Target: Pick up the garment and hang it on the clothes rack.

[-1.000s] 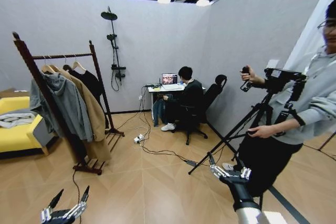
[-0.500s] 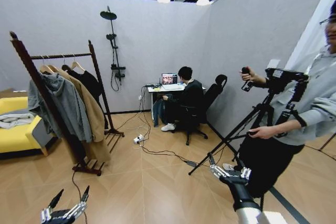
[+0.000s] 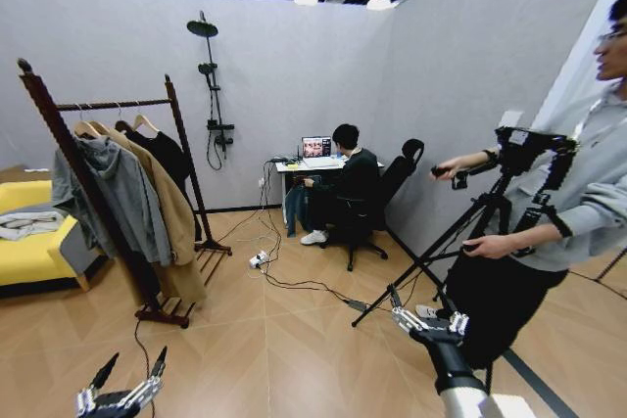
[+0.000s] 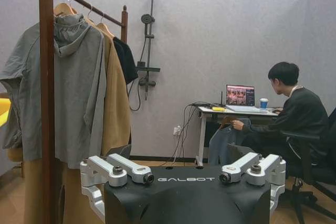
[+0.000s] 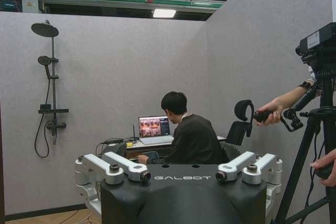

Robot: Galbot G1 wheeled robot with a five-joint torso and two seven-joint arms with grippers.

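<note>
Both grippers, left and right, hang low, jaws apart; garment seemingly already on the clothes rack

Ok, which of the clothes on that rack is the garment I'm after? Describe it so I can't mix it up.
Find the clothes rack, dark reddish-brown wood, left of the wall shower. Three pieces hang from its bar; the garment is the one nearest the far post. It is plain black, while its neighbours are a long tan coat and a grey hoodie.

A grey hoodie and tan coat hang, apparently touching; yellow sofa nearby.
</note>
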